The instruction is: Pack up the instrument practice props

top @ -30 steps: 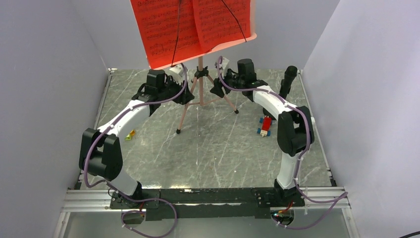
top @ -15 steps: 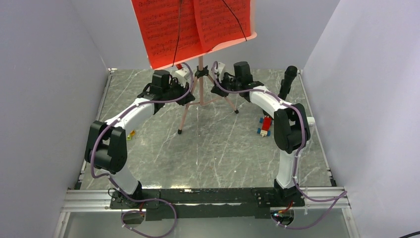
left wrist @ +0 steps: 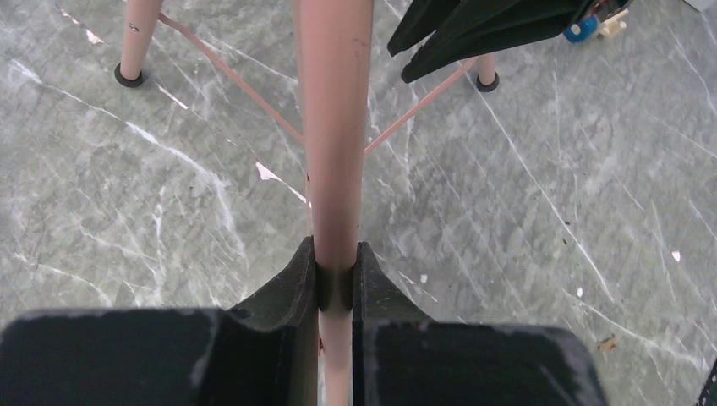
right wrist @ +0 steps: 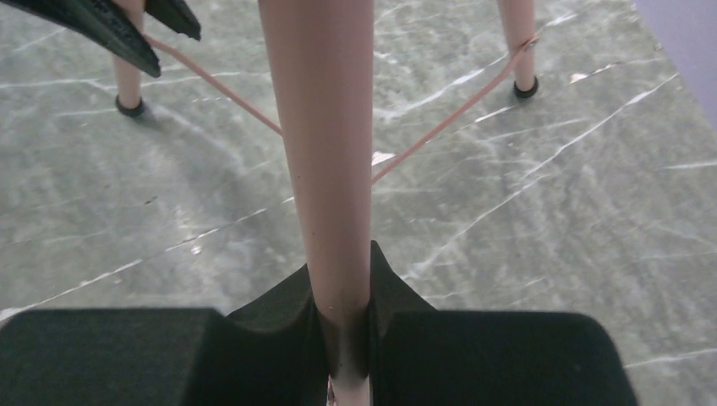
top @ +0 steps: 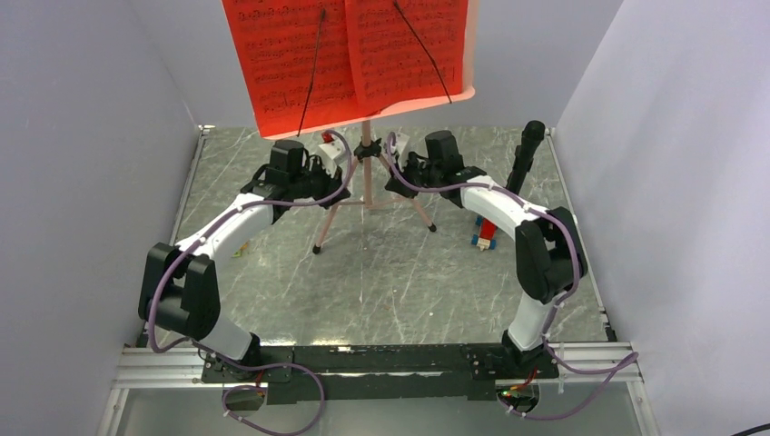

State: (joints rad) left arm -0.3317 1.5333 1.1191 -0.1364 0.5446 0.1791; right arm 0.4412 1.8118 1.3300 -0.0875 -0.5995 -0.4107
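The pink music stand (top: 368, 193) stands on its tripod legs at the back middle of the marble table. Red sheet-music pages (top: 300, 64) rest on its desk under two black wire holders. My left gripper (top: 352, 184) is shut on the stand's left leg from the left, and the left wrist view shows the leg (left wrist: 334, 127) pinched between its jaws (left wrist: 336, 255). From the right, my right gripper (top: 388, 179) is shut on the stand's right leg, with its jaws (right wrist: 338, 272) pressed against both sides. Rubber feet (right wrist: 525, 88) touch the table.
Red and blue toy blocks (top: 486, 232) lie right of the stand, and small yellow-green blocks (top: 241, 247) lie to its left. A black upright post (top: 528, 150) stands at the back right. Grey walls close in the table on three sides.
Both grippers have closed from half open onto the stand's legs. The stand has shifted a little toward me, and its desk with the pages sits lower in the top view.
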